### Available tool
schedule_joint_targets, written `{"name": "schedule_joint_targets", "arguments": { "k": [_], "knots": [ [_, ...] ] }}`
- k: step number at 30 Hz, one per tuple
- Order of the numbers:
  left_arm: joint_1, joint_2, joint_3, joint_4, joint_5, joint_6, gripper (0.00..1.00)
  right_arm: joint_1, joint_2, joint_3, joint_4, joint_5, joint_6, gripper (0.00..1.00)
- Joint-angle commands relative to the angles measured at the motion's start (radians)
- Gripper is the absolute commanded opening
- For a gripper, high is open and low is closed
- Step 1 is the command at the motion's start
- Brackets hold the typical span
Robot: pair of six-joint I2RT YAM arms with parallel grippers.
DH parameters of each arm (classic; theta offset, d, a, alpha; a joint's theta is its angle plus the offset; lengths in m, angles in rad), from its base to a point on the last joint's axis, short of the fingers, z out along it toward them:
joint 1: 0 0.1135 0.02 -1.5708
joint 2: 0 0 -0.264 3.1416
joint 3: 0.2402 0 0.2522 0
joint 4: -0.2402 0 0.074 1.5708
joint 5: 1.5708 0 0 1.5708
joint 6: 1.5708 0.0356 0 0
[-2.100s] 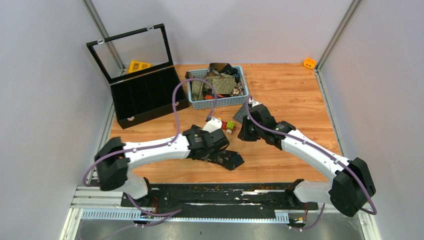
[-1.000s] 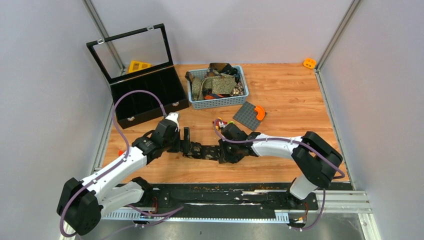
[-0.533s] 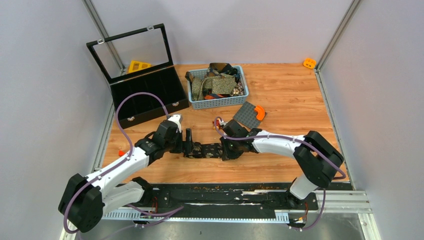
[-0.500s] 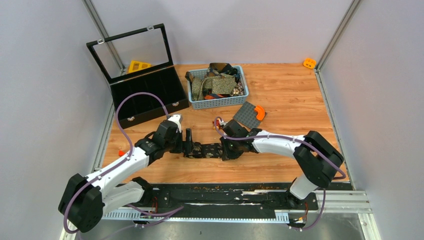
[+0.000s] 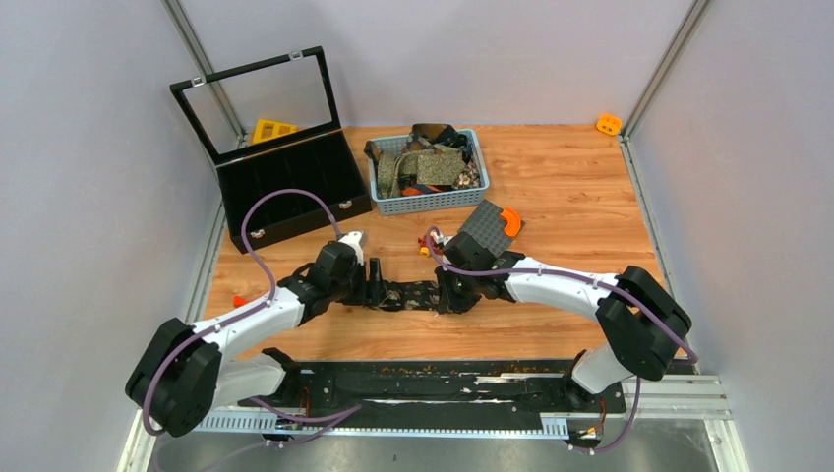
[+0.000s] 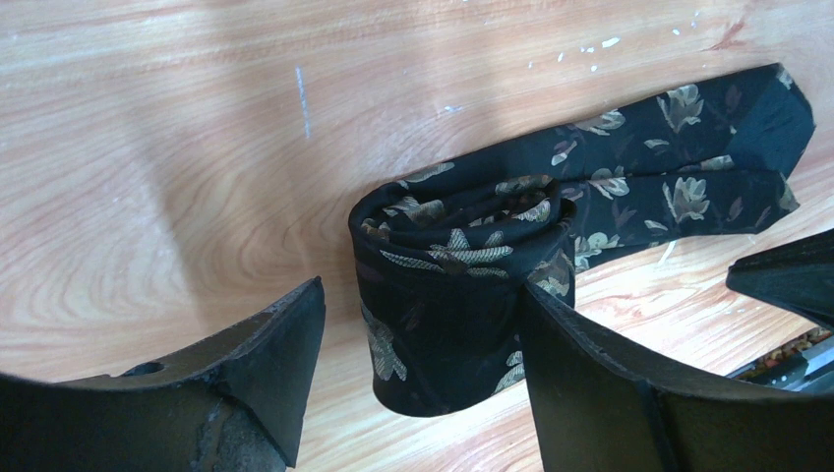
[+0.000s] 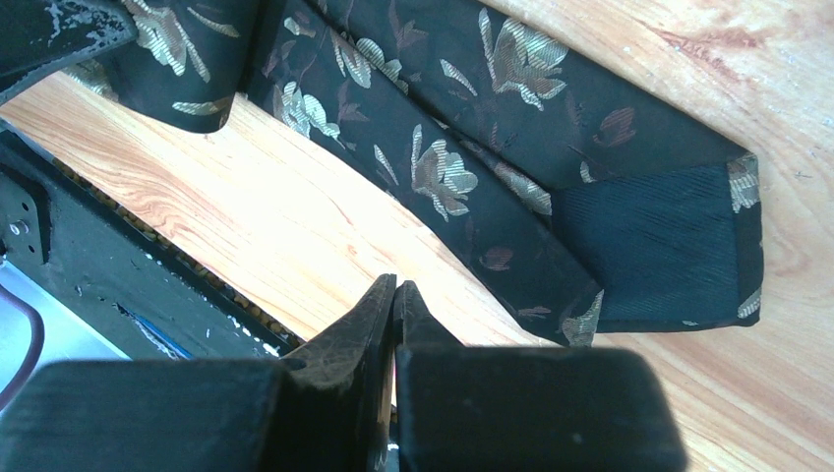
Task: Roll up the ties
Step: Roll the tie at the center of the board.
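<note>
- The black tie [image 5: 408, 293], with a pale floral print, lies near the middle of the tabletop's [image 5: 570, 187] near edge. Its left end is wound into a loose roll [image 6: 452, 285] and its tail lies flat, stretching right.
- Olive, brown and black ties [image 5: 428, 162] lie heaped by the far edge's middle.

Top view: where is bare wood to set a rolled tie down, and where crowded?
Bare: the wood right of the grey plate up to the far orange brick, and the near strip below the tie. Crowded: centre, between basket and tie.
</note>
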Motion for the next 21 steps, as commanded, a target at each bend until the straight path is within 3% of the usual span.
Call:
{"name": "schedule_joint_targets", "arguments": {
  "k": [1, 10, 21],
  "knots": [
    [0.008, 0.049, -0.007, 0.094, 0.014, -0.007, 0.73, -0.001, -0.024, 0.031, 0.003, -0.013, -0.017, 0.03],
    [0.007, 0.13, 0.021, 0.115, 0.034, -0.001, 0.43, -0.001, -0.019, 0.066, -0.012, -0.029, -0.026, 0.03],
    [0.005, 0.138, 0.156, -0.132, -0.034, 0.072, 0.28, -0.06, 0.045, 0.184, 0.009, -0.03, -0.04, 0.03]
  ]
}}
